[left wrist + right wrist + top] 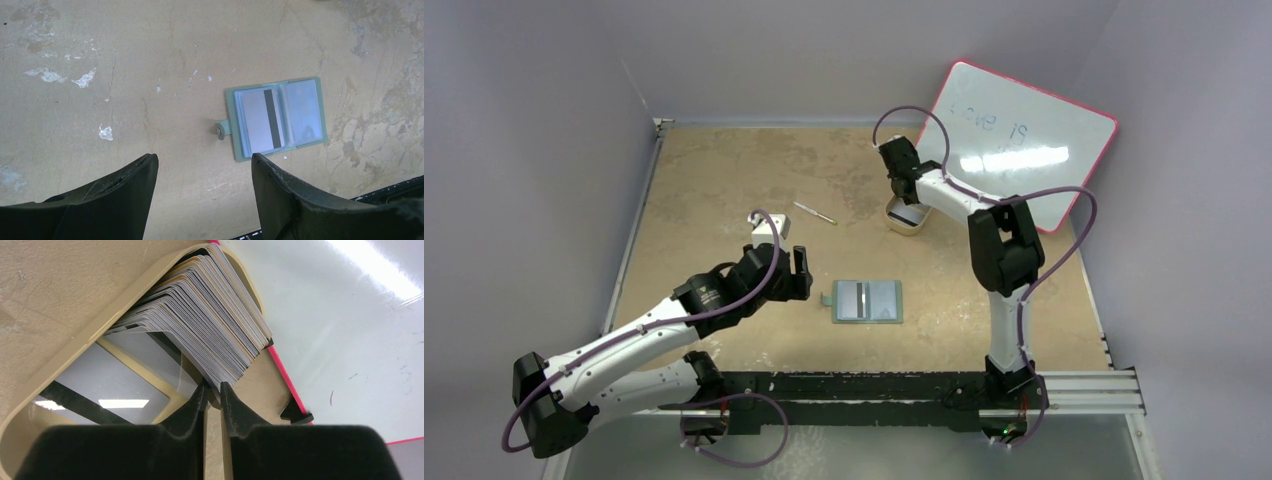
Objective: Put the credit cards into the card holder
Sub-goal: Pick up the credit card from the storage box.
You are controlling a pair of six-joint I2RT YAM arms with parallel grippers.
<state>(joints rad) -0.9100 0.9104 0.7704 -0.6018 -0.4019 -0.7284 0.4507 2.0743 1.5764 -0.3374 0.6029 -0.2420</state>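
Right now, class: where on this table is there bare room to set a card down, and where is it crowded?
Bare: the far-left table behind the pen, and the strip between card holder and right arm. Crowded: the far-right corner, with tray, whiteboard and right gripper.

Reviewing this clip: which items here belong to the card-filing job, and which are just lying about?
Job: credit cards, stacked in the beige tray; card holder, lying open with one striped card in it.
Lying about: pink-edged whiteboard; thin pen-like stick.
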